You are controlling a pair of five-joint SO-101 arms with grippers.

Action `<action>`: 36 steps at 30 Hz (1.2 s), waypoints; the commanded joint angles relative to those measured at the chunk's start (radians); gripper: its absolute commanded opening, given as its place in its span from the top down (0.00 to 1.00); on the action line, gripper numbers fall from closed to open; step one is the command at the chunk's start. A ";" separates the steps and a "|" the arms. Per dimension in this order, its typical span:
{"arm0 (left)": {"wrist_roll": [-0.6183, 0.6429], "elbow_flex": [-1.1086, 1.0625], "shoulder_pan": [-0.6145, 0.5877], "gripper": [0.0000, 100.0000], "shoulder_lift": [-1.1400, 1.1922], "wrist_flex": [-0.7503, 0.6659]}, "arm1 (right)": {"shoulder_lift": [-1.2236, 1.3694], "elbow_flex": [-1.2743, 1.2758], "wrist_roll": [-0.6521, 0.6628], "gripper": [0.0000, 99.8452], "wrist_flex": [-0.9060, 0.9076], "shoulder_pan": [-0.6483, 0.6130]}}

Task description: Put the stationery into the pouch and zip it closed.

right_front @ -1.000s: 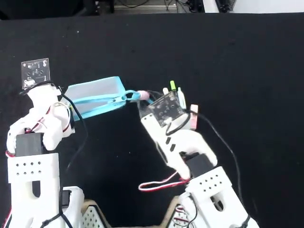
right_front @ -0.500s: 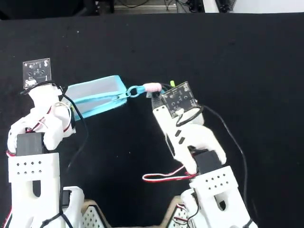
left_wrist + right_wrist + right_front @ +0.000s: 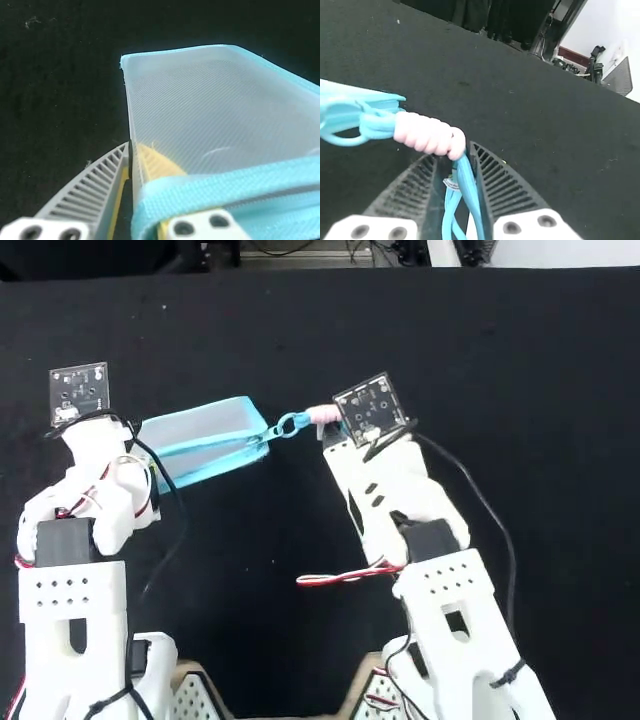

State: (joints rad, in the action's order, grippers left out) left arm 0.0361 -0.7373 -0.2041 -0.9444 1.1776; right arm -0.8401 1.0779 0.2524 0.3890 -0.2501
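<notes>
the translucent pouch [image 3: 200, 445] with light blue trim is held stretched between the two arms above the black worktop [image 3: 500, 360], one short end at the left arm and the other pointing toward the right arm. in the left wrist view the pouch [image 3: 215, 115] has its blue zip edge next to the gripper. the left gripper [image 3: 137, 165] is clamped on the corner of that short end, its ribbed grey finger [image 3: 100, 182] pressed against the outside; a yellow shape shows through the wall there, and i cannot tell what it is. at the opposite end a blue pull loop [image 3: 290, 424] leads to a pink coiled charm [image 3: 427, 135]. the right gripper [image 3: 454, 157] is nearly closed, pinching the blue cord [image 3: 465, 195] that hangs just beneath the charm, which rests on its fingertips.
</notes>
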 commanded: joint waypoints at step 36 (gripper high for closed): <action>0.008 -0.007 -0.016 0.97 0.000 -0.011 | -0.016 -0.450 -0.078 0.85 0.674 -0.035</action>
State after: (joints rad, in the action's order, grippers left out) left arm 0.0361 -0.7373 -0.2071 -0.9444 1.1776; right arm -0.8385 0.7050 0.2217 1.0595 -0.3053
